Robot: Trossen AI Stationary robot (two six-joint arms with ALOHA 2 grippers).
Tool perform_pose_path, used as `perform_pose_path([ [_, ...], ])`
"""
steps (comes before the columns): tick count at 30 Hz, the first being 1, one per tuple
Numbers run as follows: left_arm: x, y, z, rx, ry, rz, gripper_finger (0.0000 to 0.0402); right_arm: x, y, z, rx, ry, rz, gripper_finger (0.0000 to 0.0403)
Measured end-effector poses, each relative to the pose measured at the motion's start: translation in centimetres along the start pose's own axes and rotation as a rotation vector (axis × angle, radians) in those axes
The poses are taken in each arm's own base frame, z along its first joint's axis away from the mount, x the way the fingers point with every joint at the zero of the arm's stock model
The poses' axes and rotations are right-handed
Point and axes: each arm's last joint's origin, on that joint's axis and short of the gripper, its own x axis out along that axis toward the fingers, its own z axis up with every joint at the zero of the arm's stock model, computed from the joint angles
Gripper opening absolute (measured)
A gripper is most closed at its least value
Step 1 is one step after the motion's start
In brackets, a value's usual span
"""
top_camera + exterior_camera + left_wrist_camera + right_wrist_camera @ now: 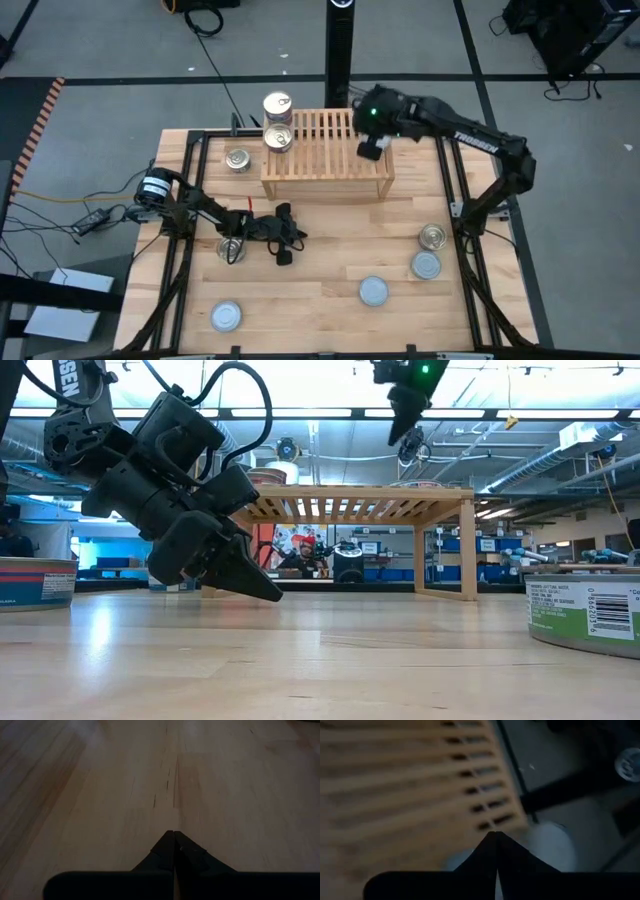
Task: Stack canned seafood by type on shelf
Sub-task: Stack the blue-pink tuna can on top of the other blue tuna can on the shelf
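Observation:
The shelf is a low light-wood slatted rack at the table's far middle; it also shows in the low view. Two gold-lidded tins sit one behind the other at its left end. My right gripper hangs above the shelf's right end, shut and holding nothing. A pale, blurred round shape shows below its fingers. My left gripper is shut, slanting down close over bare table. A tin stands on the table beside the left arm.
Other tins stand on the table: one left of the shelf, a blue-lidded one at the near left, one near the middle, and two at the right. Bare wood lies between the shelf and these tins.

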Motion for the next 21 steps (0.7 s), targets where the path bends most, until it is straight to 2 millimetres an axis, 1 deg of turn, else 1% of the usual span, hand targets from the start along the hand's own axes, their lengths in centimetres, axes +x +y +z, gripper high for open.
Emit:
perform_pose_path([
  [2,0.0,0.0,0.0,0.000,0.001,0.000,0.0008,-0.6,1.4,0.4,-0.005,-0.026,0.042,0.0007],
  [6,0.0,0.0,0.0,0.001,0.005,0.000,0.0008,-1.7,4.2,1.1,0.001,-0.070,0.101,0.0009],
  [9,0.0,0.0,-0.1,0.002,0.006,0.000,0.0008,-1.9,6.7,1.4,-0.026,-0.123,0.143,0.0005],
  [13,0.0,0.0,-0.1,0.003,0.008,-0.009,0.0008,-1.5,10.1,0.9,-0.075,-0.170,0.220,0.0005],
  [16,0.0,0.0,-0.1,0.004,0.009,-0.012,0.0008,-0.7,12.7,0.1,-0.104,-0.185,0.253,0.0003],
  [21,0.0,0.0,-0.1,0.004,0.008,-0.013,0.0008,0.3,16.1,-1.5,-0.108,-0.218,0.310,0.0003],
])
